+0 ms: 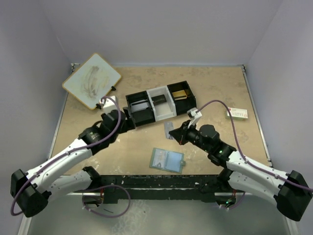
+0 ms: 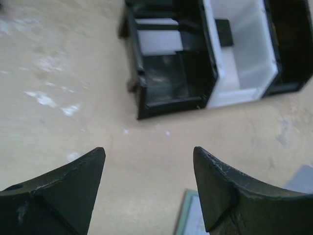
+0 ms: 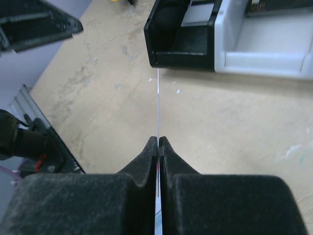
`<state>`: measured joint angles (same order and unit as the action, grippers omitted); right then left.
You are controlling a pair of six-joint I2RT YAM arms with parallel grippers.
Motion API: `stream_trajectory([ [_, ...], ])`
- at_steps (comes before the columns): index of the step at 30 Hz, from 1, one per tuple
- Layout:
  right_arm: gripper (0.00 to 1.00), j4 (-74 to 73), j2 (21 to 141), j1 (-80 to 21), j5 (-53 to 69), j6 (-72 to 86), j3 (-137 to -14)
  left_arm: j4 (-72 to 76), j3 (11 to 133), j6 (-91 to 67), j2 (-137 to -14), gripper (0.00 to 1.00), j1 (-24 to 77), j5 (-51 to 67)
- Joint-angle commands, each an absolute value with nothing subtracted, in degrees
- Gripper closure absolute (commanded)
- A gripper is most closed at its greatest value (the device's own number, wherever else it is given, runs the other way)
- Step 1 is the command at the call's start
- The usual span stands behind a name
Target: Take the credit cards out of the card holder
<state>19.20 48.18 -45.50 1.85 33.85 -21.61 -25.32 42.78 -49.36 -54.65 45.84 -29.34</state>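
Observation:
The card holder [image 1: 167,160] lies open and flat on the table near the front, its pale-blue panels facing up; one corner shows in the left wrist view [image 2: 192,218]. My right gripper [image 1: 180,134] is shut on a pale bluish-grey credit card [image 1: 169,131] and holds it above the table, behind the holder. In the right wrist view the card [image 3: 158,105] is edge-on between my closed gripper [image 3: 158,140]. An orange-gold card [image 1: 181,94] lies in the tray's right compartment. My left gripper [image 1: 128,118] is open and empty [image 2: 149,164] beside the tray's left end.
A black-and-white three-compartment tray [image 1: 159,113] stands mid-table, also in the left wrist view [image 2: 142,93] and the right wrist view [image 3: 186,54]. A white board [image 1: 92,80] leans at the back left. A white box with red and green print [image 1: 236,113] lies at the right.

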Motion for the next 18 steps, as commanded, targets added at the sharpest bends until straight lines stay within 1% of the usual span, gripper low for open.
stream_trajectory([
  [1,1.00,22.05,50.65,-46.04,0.47,17.99,-26.14,-37.51,49.37,-38.12,-55.93,0.29,35.96,-28.57],
  [3,1.00,22.84,50.88,-46.14,0.06,13.71,-26.47,-39.01,50.70,-36.05,-56.68,0.29,31.46,-27.41],
  [7,1.00,26.65,50.75,-46.48,5.75,1.16,-26.53,-39.18,52.08,-32.72,-56.38,0.29,23.65,-27.79],
  [9,1.00,27.51,51.72,-46.49,7.23,-5.56,-27.49,-37.59,50.92,-32.04,-55.85,0.28,20.83,-31.80],
  [11,1.00,27.20,54.05,-46.49,7.36,-11.41,-29.55,-35.11,49.36,-31.31,-55.09,0.28,19.86,-35.70],
  [13,1.00,27.20,57.40,-46.49,7.00,-16.36,-32.19,-36.23,50.43,-31.90,-54.78,0.28,19.72,-36.23],
  [16,1.00,27.22,63.93,-46.49,6.75,-21.78,-36.76,-35.30,48.49,-33.03,-51.71,0.28,19.74,-37.72],
  [18,1.00,26.30,69.21,-46.49,10.04,-24.87,-40.59,-36.76,48.55,-34.11,-50.06,0.28,19.76,-40.14],
])
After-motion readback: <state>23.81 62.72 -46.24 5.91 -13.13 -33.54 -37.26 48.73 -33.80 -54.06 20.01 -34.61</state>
